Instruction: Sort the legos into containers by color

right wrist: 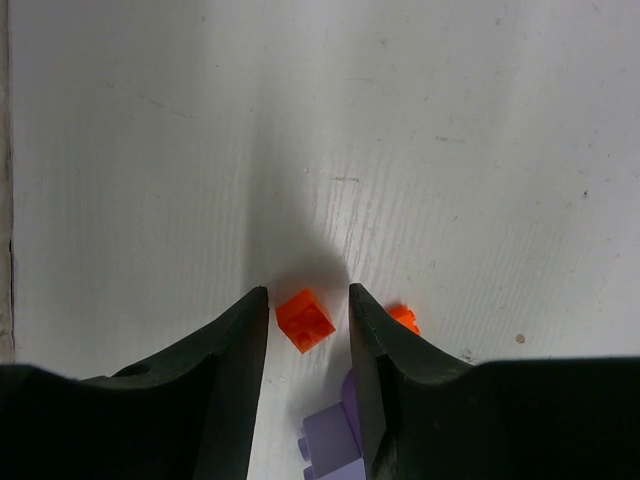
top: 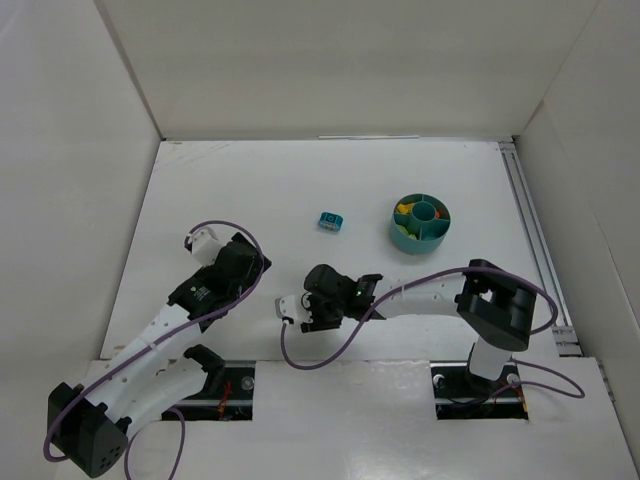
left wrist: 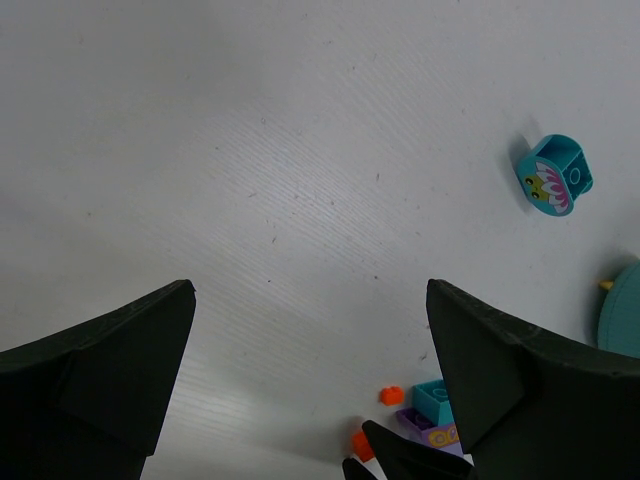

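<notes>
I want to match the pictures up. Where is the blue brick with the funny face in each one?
Top external: the teal face brick lies alone mid-table, left of the teal bowl.
Left wrist: upper right, the bowl's rim at the right edge below it.
Right wrist: not in it.
Shared landmark: the teal bowl.

No readable text shows; the teal brick (left wrist: 553,175) bears only a printed frog-like face.
</notes>
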### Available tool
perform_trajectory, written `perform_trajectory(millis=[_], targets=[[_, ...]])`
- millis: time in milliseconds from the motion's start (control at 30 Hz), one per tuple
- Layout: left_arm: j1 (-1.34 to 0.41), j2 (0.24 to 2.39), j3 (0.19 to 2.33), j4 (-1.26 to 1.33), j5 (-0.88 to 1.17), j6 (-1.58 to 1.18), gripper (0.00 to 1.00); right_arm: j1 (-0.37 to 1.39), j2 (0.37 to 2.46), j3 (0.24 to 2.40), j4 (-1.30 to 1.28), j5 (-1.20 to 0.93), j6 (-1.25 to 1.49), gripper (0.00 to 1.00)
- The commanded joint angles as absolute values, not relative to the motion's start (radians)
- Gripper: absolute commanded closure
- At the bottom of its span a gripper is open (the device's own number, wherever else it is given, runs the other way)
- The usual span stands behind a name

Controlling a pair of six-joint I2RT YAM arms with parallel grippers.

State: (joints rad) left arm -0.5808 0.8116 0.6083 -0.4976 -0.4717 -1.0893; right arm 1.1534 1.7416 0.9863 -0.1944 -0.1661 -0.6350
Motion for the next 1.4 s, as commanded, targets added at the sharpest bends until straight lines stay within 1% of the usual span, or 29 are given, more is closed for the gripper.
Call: perform_trajectory(millis=[0, 200, 400, 533, 800, 933, 1033, 1100, 1133, 1200, 1367], targets=[[-0.577, 0.81, 0.6, -0.485, -0.492, -1.071, 0.0, 1.157, 1.747, 0.954, -0.202, -0.179, -0.615, 0.56], [-0.577, 0.81, 0.6, -0.485, -0.492, -1.071, 0.0, 1.157, 1.709, 0.931, -0.224, -0.161, -0.562, 0.5], [-0.577, 0.81, 0.6, -0.476, -0.492, -1.062, 0.0, 1.157, 1.677, 0.902, -0.244, -0.149, -0.517, 0.49], [-0.577, 0.81, 0.6, -0.476, -0.492, -1.062, 0.0, 1.157, 1.667, 0.882, -0.196, -0.149, -0.508, 0.49], [-0.577, 0.81, 0.6, -0.476, -0.492, -1.052, 0.0, 1.157, 1.744, 0.93, -0.176, -0.158, -0.517, 0.49], [-0.577, 0.81, 0.6, -0.466, -0.492, -1.052, 0.0, 1.157, 1.764, 0.951, -0.167, -0.111, -0.508, 0.49], [-0.577, 0.81, 0.6, -0.466, -0.483, -1.052, 0.0, 1.157, 1.775, 0.963, -0.167, -0.086, -0.497, 0.52], [-0.577, 0.81, 0.6, -0.466, -0.483, -1.052, 0.0, 1.157, 1.775, 0.963, -0.186, -0.074, -0.486, 0.52], [-0.577, 0.81, 0.6, -0.466, -0.483, -1.052, 0.0, 1.157, 1.775, 0.953, -0.186, -0.074, -0.486, 0.52], [-0.577, 0.81, 0.6, -0.466, -0.483, -1.043, 0.0, 1.157, 1.766, 0.924, -0.195, -0.063, -0.463, 0.55], [-0.577, 0.81, 0.6, -0.466, -0.483, -1.043, 0.0, 1.157, 1.695, 0.851, -0.206, -0.074, -0.384, 0.56]])
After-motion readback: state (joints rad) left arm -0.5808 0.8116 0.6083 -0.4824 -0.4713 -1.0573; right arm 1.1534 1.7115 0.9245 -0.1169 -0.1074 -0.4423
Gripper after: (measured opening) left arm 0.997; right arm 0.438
